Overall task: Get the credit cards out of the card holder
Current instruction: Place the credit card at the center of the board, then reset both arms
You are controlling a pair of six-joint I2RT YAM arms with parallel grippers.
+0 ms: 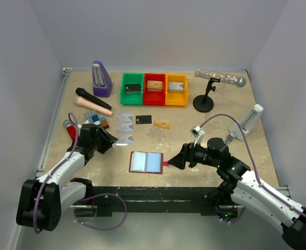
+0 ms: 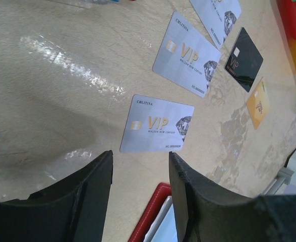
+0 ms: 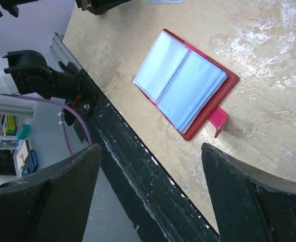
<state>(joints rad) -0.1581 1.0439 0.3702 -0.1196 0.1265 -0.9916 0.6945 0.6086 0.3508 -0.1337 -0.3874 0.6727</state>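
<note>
The card holder (image 1: 146,162) lies open and flat on the surface (image 1: 184,130) at the near middle, between the two arms. Its pale sleeves face up and its small red tab (image 3: 219,120) sticks out on the right side.

Five credit cards (image 1: 124,127) lie loose on the surface just far of it:
- three silvery-grey cards (image 2: 190,60) in a column on the left
- one black card (image 1: 143,119) to their right
- one gold-tan card (image 1: 162,123) to the right of the black one

There is one holder. No card shows through its sleeves in the right wrist view, though I cannot tell for sure that they are empty.

The left tool (image 2: 140,161) has its jaws partly apart with nothing between them, just left of the nearest silvery-grey card (image 2: 157,124). The right tool (image 3: 150,148) is spread wide and holds nothing. It sits just right of the holder, by the tab.

The cards look thin, stiff, light and slick. Lying flat, they probably give the jaws little to pinch. A card in a sleeve is likely best taken by the short edge that sticks out of the sleeve mouth, then drawn straight along the sleeve. The holder looks light and floppy at its fold, so it may slide or lift with the card unless the other tool pins a cover down.
</note>
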